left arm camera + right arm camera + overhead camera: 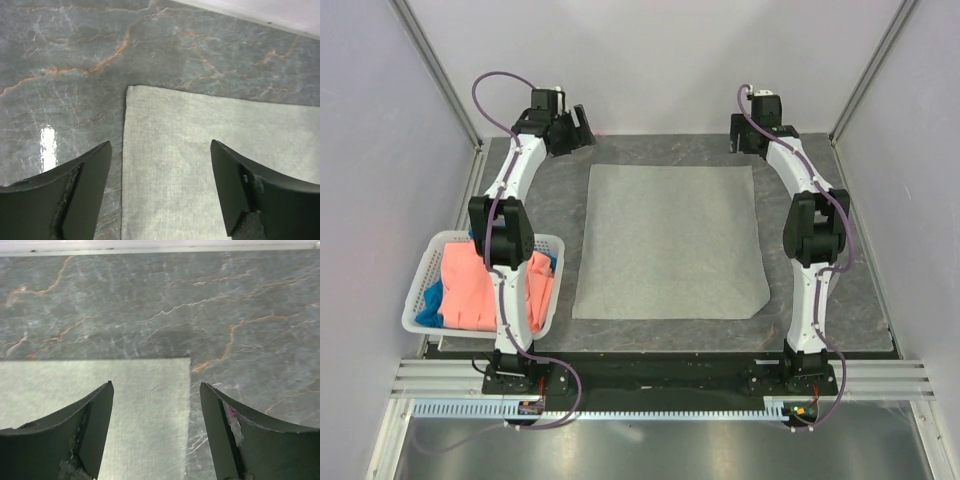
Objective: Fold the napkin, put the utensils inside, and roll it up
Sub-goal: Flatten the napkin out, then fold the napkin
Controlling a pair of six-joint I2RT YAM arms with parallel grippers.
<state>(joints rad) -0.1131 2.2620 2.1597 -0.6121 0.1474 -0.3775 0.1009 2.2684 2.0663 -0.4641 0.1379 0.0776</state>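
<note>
Napkin (670, 240) flat on tabletop (560, 200) | left pincer (161, 145) wide open, empty, over corner | right pincer (156, 385) wide open, empty

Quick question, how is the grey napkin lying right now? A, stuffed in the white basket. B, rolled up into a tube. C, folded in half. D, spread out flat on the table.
D: the napkin lies open as one flat sheet on the marble table, with no fold or roll in it.
</note>
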